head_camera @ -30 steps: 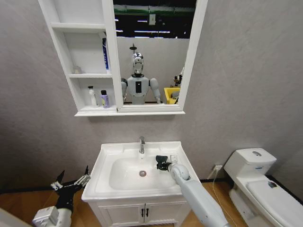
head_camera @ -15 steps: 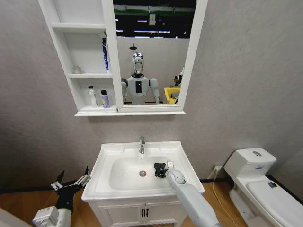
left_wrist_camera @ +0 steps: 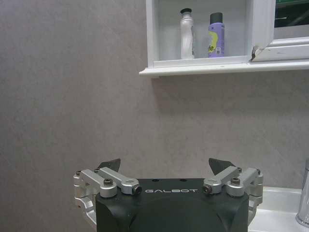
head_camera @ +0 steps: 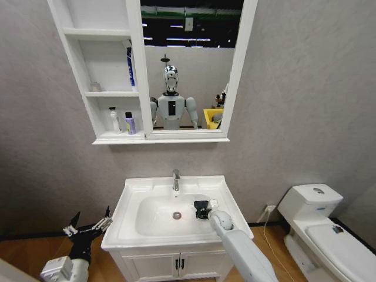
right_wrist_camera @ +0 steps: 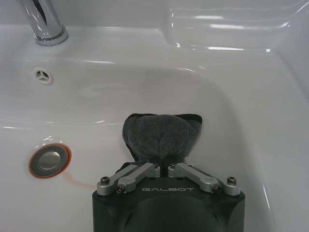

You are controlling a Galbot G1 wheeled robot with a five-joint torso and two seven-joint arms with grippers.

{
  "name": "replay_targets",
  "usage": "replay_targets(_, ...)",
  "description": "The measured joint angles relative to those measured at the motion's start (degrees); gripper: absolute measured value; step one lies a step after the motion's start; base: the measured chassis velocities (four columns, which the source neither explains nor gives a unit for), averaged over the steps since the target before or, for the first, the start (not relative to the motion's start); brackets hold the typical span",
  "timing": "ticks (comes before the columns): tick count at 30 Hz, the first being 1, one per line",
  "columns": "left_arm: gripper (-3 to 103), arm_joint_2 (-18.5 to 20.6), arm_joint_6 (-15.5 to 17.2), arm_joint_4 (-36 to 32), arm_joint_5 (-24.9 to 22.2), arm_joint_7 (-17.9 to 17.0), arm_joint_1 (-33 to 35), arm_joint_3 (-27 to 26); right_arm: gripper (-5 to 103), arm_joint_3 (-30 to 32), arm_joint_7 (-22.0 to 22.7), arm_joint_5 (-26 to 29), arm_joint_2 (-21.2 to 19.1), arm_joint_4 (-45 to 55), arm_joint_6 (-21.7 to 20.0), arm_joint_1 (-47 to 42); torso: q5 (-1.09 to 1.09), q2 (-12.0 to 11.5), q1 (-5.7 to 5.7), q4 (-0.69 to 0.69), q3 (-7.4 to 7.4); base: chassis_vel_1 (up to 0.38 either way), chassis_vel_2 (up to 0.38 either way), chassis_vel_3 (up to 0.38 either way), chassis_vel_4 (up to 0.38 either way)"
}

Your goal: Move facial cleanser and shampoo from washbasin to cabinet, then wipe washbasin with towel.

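The right gripper (right_wrist_camera: 161, 162) is showing a black housing with the white word GALBOT, and silver metal links with dark screws. The left gripper (left_wrist_camera: 165, 166) is carrying the same black body, silver links and black pointed fingertips (left_wrist_camera: 112, 163). Both arms are wearing smooth light grey shells.

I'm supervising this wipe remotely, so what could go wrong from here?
The small dark grey towel is pinched only at its edge by the right gripper, so it may slip free. Wiping deeper in the white ceramic washbasin could bump the chrome faucet. The left gripper hangs beside the washbasin's edge.
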Motion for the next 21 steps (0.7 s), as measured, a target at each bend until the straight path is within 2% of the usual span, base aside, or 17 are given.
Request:
replay_targets(10, 100, 0.0, 0.0, 0.0, 0.0, 0.0, 0.0, 0.0, 2, -0.4, -4.0, -2.9, 2.1, -4.1, 2.9, 0.1, 0.0, 0.0, 0.0, 0.0, 0.0, 0.0, 0.0, 0.0, 0.0)
replay_targets(21, 100, 0.0, 0.0, 0.0, 0.0, 0.0, 0.0, 0.0, 2, -0.1, -6.8, -4.5, 7.6, -12.2, 5.2, 2.9, -0.01, 0.0, 0.0, 0.0, 0.0, 0.0, 0.0, 0.0, 0.0)
